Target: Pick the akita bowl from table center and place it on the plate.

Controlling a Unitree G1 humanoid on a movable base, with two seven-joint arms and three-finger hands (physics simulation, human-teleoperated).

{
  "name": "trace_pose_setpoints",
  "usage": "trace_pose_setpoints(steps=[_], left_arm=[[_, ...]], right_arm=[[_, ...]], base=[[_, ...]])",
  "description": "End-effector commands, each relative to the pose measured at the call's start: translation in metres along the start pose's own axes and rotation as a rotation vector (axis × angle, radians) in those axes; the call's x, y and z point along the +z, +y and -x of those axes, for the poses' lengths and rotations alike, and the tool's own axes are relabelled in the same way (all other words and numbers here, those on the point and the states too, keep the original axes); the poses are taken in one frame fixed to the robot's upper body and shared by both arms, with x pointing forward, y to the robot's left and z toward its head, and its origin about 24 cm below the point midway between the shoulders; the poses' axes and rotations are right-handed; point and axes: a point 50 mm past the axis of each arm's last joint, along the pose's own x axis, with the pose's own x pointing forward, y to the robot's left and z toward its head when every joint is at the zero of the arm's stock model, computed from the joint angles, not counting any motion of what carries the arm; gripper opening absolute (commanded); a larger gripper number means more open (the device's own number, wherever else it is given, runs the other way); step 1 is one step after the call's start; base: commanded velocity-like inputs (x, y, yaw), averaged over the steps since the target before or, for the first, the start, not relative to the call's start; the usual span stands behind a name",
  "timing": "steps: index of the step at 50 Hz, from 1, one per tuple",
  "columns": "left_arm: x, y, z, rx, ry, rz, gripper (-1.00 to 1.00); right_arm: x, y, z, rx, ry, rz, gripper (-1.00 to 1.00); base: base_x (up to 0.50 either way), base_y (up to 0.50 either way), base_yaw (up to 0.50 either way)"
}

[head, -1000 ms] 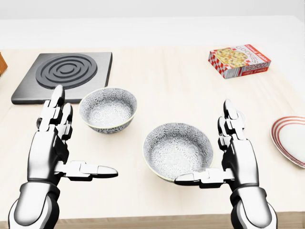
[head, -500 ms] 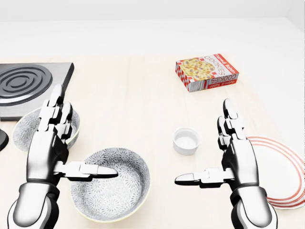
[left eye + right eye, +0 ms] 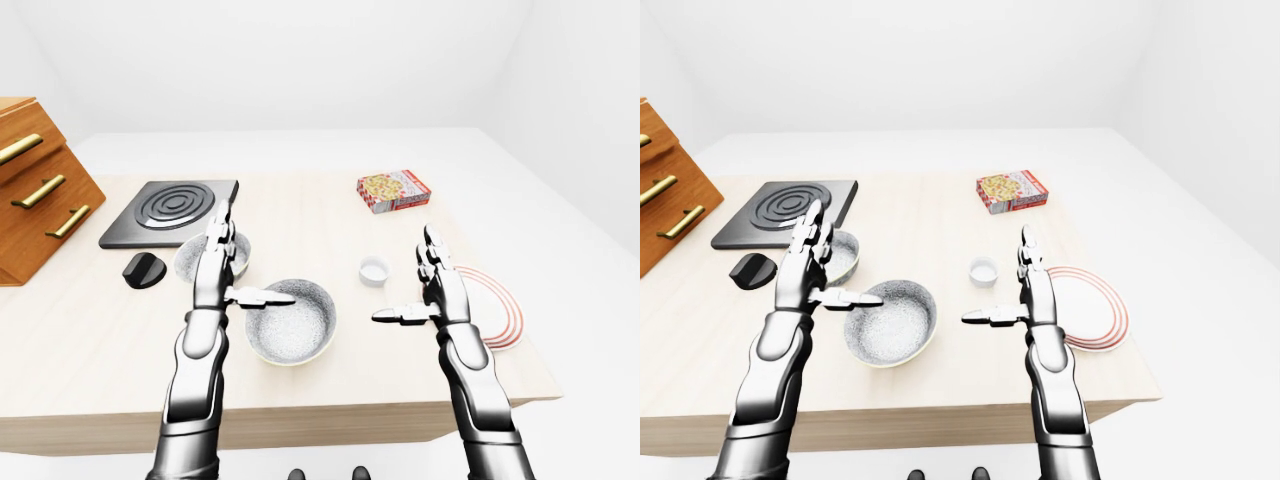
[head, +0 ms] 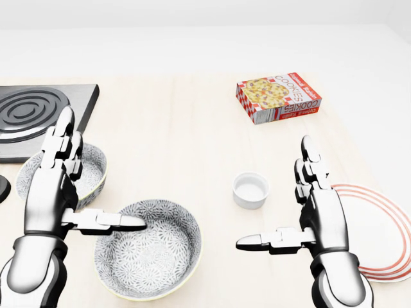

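Two grey patterned bowls stand on the wooden table (image 4: 186,128). The larger bowl (image 4: 151,256) is at the lower left of the head view; my left thumb reaches over its rim. The smaller bowl (image 4: 87,173) sits above and to its left, partly hidden by my left hand (image 4: 103,170), which is open. The red-ringed white plate (image 4: 385,231) lies at the right edge. My right hand (image 4: 273,192) is open too, just left of the plate, and holds nothing.
A small white cup (image 4: 250,189) stands between the hands. A cookie box (image 4: 278,96) lies at the upper right and a black hob plate (image 4: 32,115) at the upper left. A wooden drawer unit (image 3: 35,190) and a black knob (image 3: 145,270) are at the table's left.
The camera first swung right, bringing the plate and cup into view. Since then the view has held still and my left hand has shifted left; the right hand has stayed put.
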Motion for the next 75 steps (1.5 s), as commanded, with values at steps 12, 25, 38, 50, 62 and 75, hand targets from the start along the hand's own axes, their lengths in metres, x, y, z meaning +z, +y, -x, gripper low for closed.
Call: trace_pose_setpoints(steps=[12,25,38,50,62,75], left_arm=[[-0.023,0.059,-0.042,0.081,0.136,-0.328,1.00],[-0.031,0.073,-0.062,0.080,0.162,-0.720,1.00],[-0.052,0.071,-0.070,0.042,0.242,-1.031,1.00],[-0.070,0.066,-0.077,-0.003,0.319,-1.154,1.00],[-0.085,0.054,-0.076,-0.093,0.395,-1.191,1.00],[-0.083,0.045,-0.082,-0.187,0.418,-1.231,1.00]], right_arm=[[-0.003,0.002,-0.001,0.003,0.012,0.017,1.00],[0.001,0.001,-0.001,-0.003,-0.003,0.019,1.00],[-0.002,-0.001,0.000,-0.006,0.011,0.020,1.00],[-0.004,-0.001,0.000,-0.004,0.019,0.023,1.00],[-0.005,-0.002,0.000,-0.006,0.022,0.029,1.00],[-0.006,-0.002,0.000,-0.006,0.028,0.032,1.00]], base=[[0.00,0.00,0.00],[0.00,0.00,0.00],[0.00,0.00,0.00],[0.00,0.00,0.00],[0.00,0.00,0.00],[0.00,0.00,0.00]])
